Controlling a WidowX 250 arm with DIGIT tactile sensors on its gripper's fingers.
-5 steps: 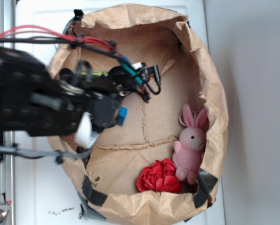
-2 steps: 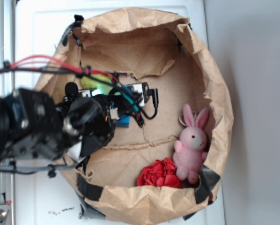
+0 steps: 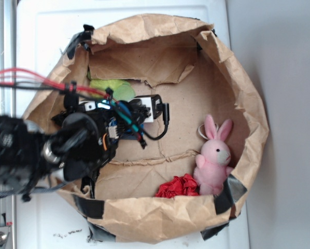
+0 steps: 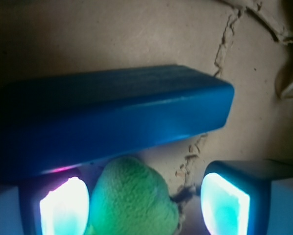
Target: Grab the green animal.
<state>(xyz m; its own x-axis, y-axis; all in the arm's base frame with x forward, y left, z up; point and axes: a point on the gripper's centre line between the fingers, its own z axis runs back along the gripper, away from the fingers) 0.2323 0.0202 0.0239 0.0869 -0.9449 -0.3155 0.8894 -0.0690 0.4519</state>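
The green animal (image 3: 113, 89), a fuzzy lime-green plush, lies at the upper left of the brown paper bag's floor, partly under my arm. In the wrist view the green animal (image 4: 132, 200) sits between my two lit fingers, close against the left finger (image 4: 63, 208), with a gap to the right one. My gripper (image 4: 144, 203) is open around it and has not closed on it. In the exterior view the gripper (image 3: 98, 106) is mostly hidden under the black arm and its cables.
A blue rectangular block (image 4: 112, 117) lies on the bag floor just beyond the fingertips. A pink plush bunny (image 3: 214, 155) and a red crumpled thing (image 3: 178, 185) rest at the lower right. The paper bag's crumpled walls (image 3: 144, 26) ring everything.
My arm has moved lower and left in the exterior view, into the bag. More of the green animal shows above it. The bag's walls have shifted a little.
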